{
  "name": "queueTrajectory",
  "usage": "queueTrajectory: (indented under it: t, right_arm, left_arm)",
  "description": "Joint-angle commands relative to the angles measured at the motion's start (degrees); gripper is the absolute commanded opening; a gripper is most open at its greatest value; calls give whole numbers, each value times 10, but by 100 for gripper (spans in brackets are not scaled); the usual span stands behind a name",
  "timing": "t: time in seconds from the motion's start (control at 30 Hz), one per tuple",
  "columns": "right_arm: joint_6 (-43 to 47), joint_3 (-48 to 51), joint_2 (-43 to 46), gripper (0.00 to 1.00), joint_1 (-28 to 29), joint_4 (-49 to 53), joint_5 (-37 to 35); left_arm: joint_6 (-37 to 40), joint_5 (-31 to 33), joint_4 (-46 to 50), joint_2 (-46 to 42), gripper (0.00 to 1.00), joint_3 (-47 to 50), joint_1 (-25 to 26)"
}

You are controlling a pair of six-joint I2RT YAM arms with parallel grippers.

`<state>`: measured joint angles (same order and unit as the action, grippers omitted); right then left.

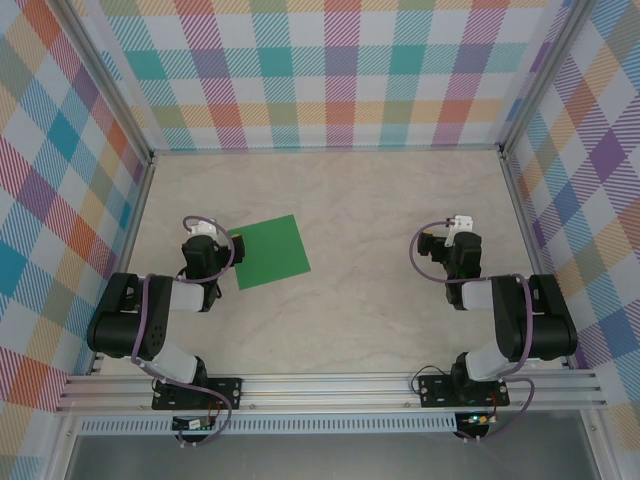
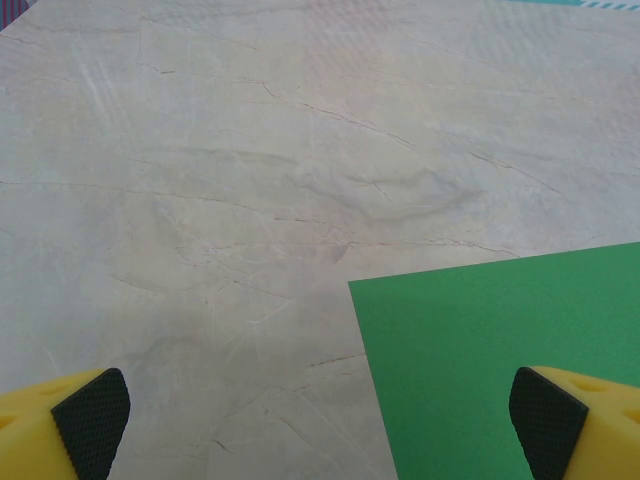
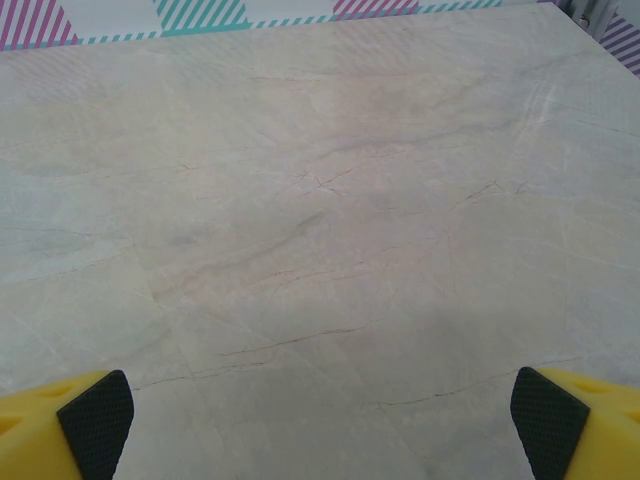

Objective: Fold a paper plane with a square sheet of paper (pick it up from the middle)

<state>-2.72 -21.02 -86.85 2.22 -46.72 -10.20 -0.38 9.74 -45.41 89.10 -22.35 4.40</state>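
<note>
The square sheet of paper (image 1: 270, 251) is plain bright green and lies flat and unfolded on the marble tabletop, left of centre. In the left wrist view its far-left corner area (image 2: 510, 350) fills the lower right. My left gripper (image 2: 320, 425) is open, hovering at the sheet's left edge, its right fingertip (image 2: 545, 425) over the green and its left fingertip (image 2: 92, 420) over bare table. In the top view the left gripper (image 1: 215, 240) sits just left of the sheet. My right gripper (image 3: 320, 425) is open over bare table, far right of the sheet (image 1: 455, 240). Nothing is held.
Checked walls (image 1: 340, 70) close the table on three sides. An aluminium rail (image 1: 330, 385) with both arm bases runs along the near edge. Bare marble tabletop (image 1: 370, 200) stretches between and beyond the two arms.
</note>
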Motion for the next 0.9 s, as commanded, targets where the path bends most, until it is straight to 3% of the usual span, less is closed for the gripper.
queueTrajectory:
  t: [0.0,0.2,0.33,0.43,0.63,0.87]
  right_arm:
    - [-3,-14,-5,100,-3,-19,8]
    - [-4,-18,1,100,-4,-6,2]
    - [9,-17,32,100,2,17,13]
    - [-15,-55,107,100,5,166,-20]
    - [-121,-168,193,100,7,456,4]
    - [-220,-244,179,100,48,567,126]
  left_arm:
    - [7,5,-18,5,100,-11,2]
    - [7,8,-22,2,100,-9,2]
    - [-5,39,71,-49,100,-36,2]
    - [-27,69,196,-111,100,-73,2]
    - [-129,99,389,-191,100,-153,2]
    - [-202,54,574,-223,100,-257,2]
